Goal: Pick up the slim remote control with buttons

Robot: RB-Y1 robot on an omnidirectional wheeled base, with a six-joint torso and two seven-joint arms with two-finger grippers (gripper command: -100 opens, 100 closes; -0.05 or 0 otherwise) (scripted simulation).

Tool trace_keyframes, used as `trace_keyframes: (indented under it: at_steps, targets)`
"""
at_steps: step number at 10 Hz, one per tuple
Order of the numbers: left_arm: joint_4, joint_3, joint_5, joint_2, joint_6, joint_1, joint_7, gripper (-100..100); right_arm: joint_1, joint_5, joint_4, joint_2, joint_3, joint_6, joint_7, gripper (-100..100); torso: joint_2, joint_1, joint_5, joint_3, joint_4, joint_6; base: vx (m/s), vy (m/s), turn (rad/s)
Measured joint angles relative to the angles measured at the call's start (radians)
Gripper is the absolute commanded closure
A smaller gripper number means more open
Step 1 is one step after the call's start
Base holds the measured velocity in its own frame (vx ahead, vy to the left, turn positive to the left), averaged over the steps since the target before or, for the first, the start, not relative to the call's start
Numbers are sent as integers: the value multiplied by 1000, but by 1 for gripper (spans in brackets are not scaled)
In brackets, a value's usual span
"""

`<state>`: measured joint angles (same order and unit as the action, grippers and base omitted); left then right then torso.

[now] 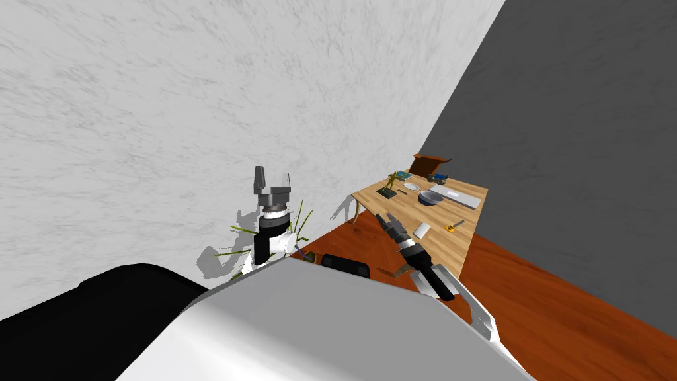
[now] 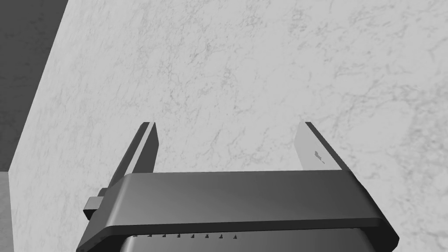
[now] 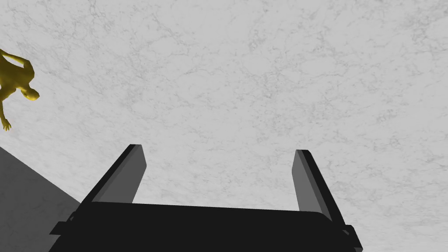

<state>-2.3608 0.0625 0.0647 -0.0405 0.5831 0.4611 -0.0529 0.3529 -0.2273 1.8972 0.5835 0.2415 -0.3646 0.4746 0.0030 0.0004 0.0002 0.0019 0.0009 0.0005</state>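
Wooden table (image 1: 456, 248) at the far right, set against a white marbled wall (image 1: 165, 99); slim remote (image 1: 456, 196), a long light grey bar, lying flat on the table's far side just right of a grey bowl (image 1: 430, 198); its buttons too small to make out; gold figurine (image 1: 393, 182) at the table's far left. Right gripper (image 1: 385, 217) over the table's near left edge, well apart from the remote; its fingers (image 3: 131, 175) wide, holding nothing. Left gripper (image 1: 273, 175) raised before the wall, left of the table; its fingers (image 2: 313, 146) wide, holding nothing.
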Motion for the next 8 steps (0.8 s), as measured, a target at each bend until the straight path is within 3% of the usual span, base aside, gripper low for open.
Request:
trace_keyframes:
  at_steps: [3, 8]
  targets:
    - [0, 0, 0, 0, 0, 0, 0, 0, -17, -23, -74, 70, 41, 1, 78, -100, 0, 0, 0, 0, 0, -1, -42, 16, 123]
    - [0, 0, 0, 0, 0, 0, 0, 0, -43, -64, -245, 151, 109, -28, 202, -100, -1, -1, 0, -1, 0, 0, -30, 12, 159]
